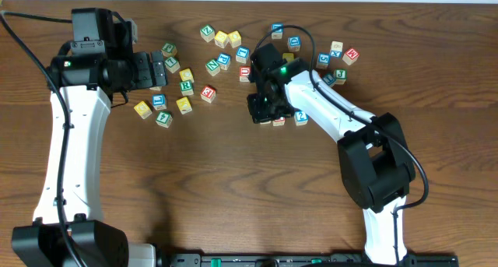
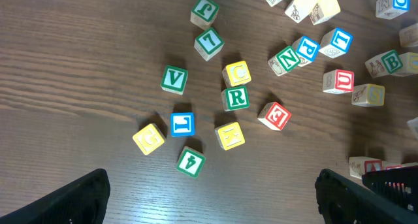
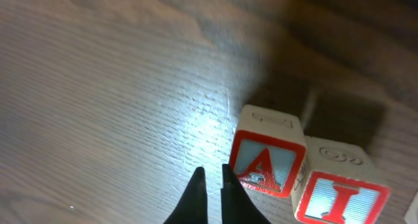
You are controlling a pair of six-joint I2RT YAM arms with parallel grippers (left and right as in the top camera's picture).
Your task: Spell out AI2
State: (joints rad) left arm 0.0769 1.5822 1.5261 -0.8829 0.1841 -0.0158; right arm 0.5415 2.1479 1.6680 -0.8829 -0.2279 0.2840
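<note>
Right hand, one A, one I

Right wrist view, for you: "A" cube has a red frame and red letter on a pale blue face, with a pale wood top. "I" cube is the same red on pale blue. Table is brown with fine grain. Your left wrist view shows mixed colours: green "R" cube, red "E" cube, blue "L" cube, yellow cube.

Right wrist view's bottom edge cuts off the I cube.
</note>
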